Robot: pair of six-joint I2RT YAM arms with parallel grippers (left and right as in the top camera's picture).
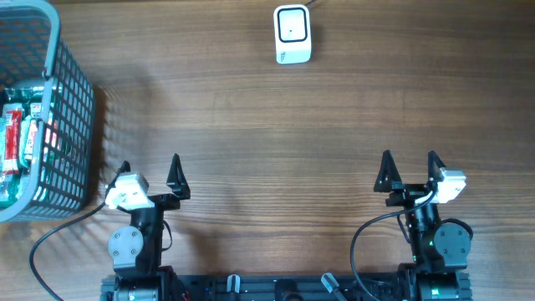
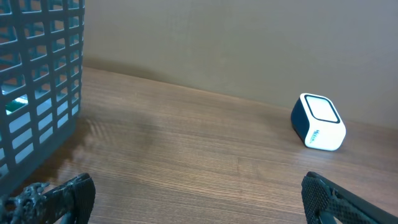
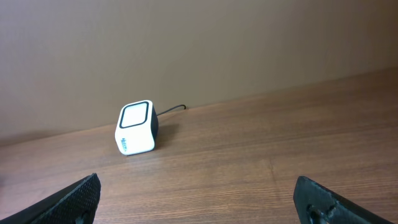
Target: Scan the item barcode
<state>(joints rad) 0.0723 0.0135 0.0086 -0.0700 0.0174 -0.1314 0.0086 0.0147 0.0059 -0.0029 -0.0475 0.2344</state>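
As the wooden tabletop [image 1: 251,117] is seen from above, both arms sit at its near edge: left jaws spread wide apart, gripping nothing; right jaws likewise. Grey mesh basket [image 1: 75,109], far left, holds the packaged items [image 1: 15,138], red and green. White barcode scanner [image 1: 292,34] stands at the far edge, centre, well apart from both arms.

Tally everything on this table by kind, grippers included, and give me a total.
Basket: 1
Barcode scanner: 1
Grippers: 2, left gripper and right gripper, both open
Total: 4, leaving out the packets in the basket, too hidden to count
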